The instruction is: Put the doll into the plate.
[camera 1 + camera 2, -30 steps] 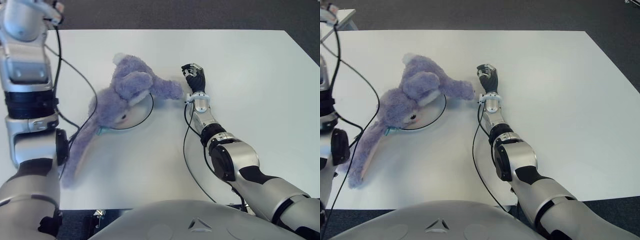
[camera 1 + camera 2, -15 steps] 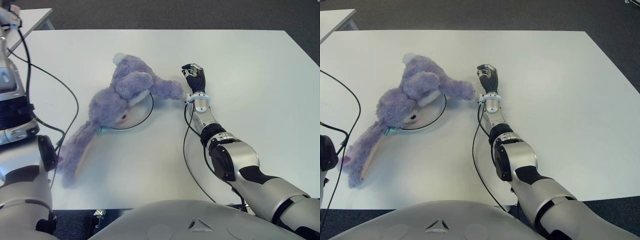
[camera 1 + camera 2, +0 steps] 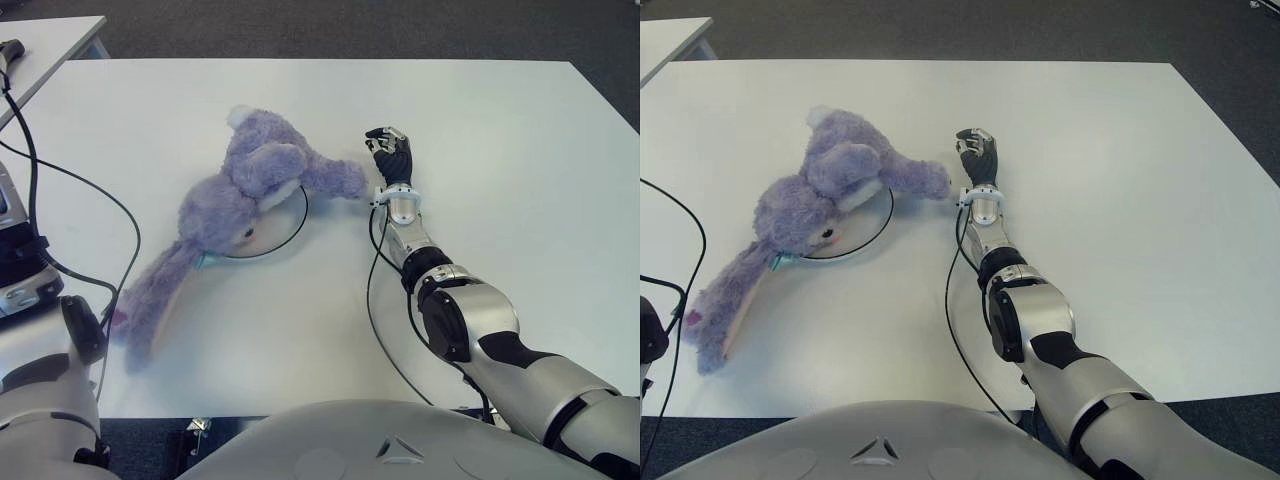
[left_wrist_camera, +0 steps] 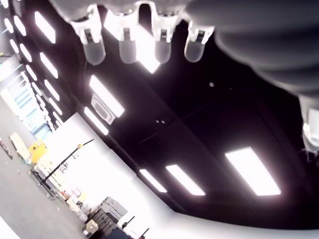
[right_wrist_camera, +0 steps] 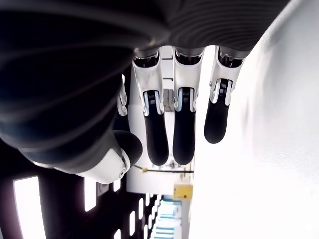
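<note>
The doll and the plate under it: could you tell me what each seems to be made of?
The doll looks like soft purple plush, its surface fuzzy. The plate looks hard, smooth and white with a dark rim, possibly ceramic or plastic; it is mostly covered.

White table (image 3: 520, 150) — bearing round plate (image 3: 290, 232) with purple plush doll (image 3: 235, 205) sprawled across it, long ears trailing onto tabletop.

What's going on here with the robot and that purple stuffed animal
The purple doll lies sprawled over the plate on the white table, its long ears trailing off toward the robot's left. Neither hand holds it. The right hand sits empty, fingers open, just beside the doll's outstretched limb. The left hand is raised clear, its camera facing ceiling lights.
</note>
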Motion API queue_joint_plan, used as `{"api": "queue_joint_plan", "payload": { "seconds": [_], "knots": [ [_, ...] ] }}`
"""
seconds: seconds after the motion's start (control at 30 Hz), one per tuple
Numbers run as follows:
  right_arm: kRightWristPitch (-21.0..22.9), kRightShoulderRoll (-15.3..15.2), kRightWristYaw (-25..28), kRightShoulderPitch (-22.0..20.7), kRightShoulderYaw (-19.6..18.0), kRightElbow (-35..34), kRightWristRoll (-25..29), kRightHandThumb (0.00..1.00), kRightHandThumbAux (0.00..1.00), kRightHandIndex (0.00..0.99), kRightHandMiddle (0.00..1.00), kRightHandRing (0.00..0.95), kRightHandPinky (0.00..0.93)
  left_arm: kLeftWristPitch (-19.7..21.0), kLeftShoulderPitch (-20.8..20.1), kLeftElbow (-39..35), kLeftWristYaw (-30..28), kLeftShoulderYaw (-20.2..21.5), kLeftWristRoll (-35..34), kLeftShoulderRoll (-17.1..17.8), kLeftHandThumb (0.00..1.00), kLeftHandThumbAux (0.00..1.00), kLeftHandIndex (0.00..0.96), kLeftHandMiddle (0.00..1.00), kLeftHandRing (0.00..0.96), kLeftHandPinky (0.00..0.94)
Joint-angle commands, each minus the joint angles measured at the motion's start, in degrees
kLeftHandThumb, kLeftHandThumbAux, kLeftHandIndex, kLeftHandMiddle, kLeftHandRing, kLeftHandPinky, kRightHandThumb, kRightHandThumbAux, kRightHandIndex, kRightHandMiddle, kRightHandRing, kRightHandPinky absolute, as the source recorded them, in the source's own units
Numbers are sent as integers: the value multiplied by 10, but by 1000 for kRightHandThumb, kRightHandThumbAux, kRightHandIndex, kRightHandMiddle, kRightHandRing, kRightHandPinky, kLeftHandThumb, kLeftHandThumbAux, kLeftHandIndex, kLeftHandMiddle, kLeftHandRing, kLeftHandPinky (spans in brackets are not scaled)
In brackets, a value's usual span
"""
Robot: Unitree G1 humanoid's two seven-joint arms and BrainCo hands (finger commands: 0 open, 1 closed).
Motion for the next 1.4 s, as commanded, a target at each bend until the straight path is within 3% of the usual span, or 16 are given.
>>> {"api": "queue_joint_plan", "payload": {
  "seconds": [0.03,0.27,0.47,0.83,1.13,1.4],
  "knots": [
    [58,37,4,123,-9,73,4,681,743,409,359,342,275,10,30,6,-20,22,-30,18,0,394,0,1,0,0],
    [62,37,0,121,-12,73,4,683,742,410,359,347,281,-18,60,49,-30,41,-49,29,0,400,0,0,0,0],
    [63,36,2,119,-13,74,4,688,742,409,364,351,279,-43,69,81,-25,33,-57,21,0,406,0,0,0,0],
    [63,35,6,117,-18,73,8,685,743,408,358,334,255,-179,65,262,-2,-13,-55,-50,0,400,0,0,0,0],
    [62,34,5,117,-20,73,9,687,742,411,363,337,254,-203,23,402,-12,-28,-84,-106,0,376,0,0,0,0],
    [61,31,6,117,-19,73,8,685,742,409,359,337,262,-233,-3,539,-41,-28,-107,-130,0,380,0,0,0,0]
  ]
}}
